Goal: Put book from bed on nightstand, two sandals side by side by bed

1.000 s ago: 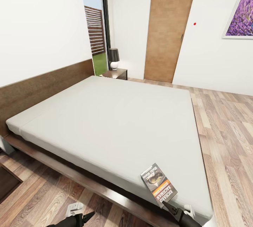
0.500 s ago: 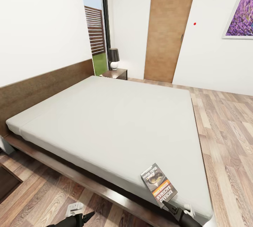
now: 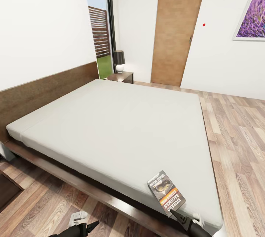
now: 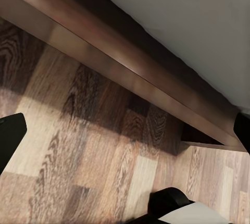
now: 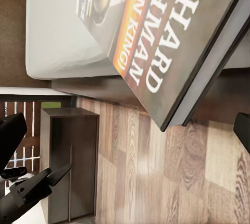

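Observation:
The book [image 3: 166, 192], dark with an orange band and white "RICHARD" lettering, lies on the near right corner of the bed [image 3: 117, 126]. In the right wrist view the book [image 5: 156, 36] juts past the edge of the white mattress, over the wooden floor. My right gripper [image 3: 176, 215] is just below that corner, open, its fingertips [image 5: 10, 133] far apart with the book's corner between them, and I cannot tell whether they touch it. Low over the floor by the bed frame [image 4: 120, 67], my left gripper [image 3: 88, 226] is open and empty. A nightstand [image 3: 121, 77] stands at the far side. The sandals are out of view.
A black-shaded lamp [image 3: 119, 61] stands on the far nightstand, beside a tall window [image 3: 99, 27] and a brown door [image 3: 176, 27]. A dark-brown low piece of furniture [image 3: 6, 189] sits by the bed's head on my side. Wood-plank floor [image 3: 239, 134] stretches to the right.

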Robot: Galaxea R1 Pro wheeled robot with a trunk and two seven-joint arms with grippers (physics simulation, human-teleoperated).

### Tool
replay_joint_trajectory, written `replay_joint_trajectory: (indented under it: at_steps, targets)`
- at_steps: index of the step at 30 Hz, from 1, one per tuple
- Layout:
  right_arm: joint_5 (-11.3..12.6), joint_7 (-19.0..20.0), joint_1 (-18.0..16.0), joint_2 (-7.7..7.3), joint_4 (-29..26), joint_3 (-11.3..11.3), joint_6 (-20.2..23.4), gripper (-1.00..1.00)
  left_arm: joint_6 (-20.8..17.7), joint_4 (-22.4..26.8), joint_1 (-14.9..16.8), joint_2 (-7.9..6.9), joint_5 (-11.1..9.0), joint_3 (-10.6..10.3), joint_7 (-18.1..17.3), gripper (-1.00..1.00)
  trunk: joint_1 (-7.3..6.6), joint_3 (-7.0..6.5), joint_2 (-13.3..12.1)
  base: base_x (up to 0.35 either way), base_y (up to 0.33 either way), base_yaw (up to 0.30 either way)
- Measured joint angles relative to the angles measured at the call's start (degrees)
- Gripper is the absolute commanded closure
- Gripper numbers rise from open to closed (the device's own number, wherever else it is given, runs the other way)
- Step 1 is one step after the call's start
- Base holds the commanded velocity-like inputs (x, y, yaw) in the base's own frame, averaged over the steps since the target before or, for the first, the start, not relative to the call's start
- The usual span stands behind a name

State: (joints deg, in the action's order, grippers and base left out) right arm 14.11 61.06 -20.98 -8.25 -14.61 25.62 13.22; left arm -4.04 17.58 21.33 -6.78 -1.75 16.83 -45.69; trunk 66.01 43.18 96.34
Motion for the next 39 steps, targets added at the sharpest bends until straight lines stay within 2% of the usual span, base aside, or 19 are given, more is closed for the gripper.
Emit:
replay_joint_trajectory:
  at_steps: [11,18,22,39]
  targets:
    - [0.0,0.0,0.0,0.0,0.0,0.0,0.0,-1.0,0.0,0.0,0.0,0.0,0.0,0.0,0.0,-1.0,2.41,1.97,4.4,0.0,0.0,0.0]
    - [0.0,0.0,0.0,0.0,0.0,0.0,0.0,-1.0,0.0,0.0,0.0,0.0,0.0,-0.1,0.0,-1.0,2.42,1.98,4.4,0.0,0.0,0.0]
    - [0.0,0.0,0.0,0.0,0.0,0.0,0.0,-1.0,0.0,0.0,0.0,0.0,0.0,-0.1,0.0,-1.0,3.29,2.69,6.0,0.0,0.0,0.0]
    - [0.2,0.0,-0.3,0.0,-0.6,0.1,0.0,-1.0,0.1,0.0,0.0,0.0,0.0,0.0,0.0,-1.0,3.3,2.69,6.0,0.0,0.0,0.0]
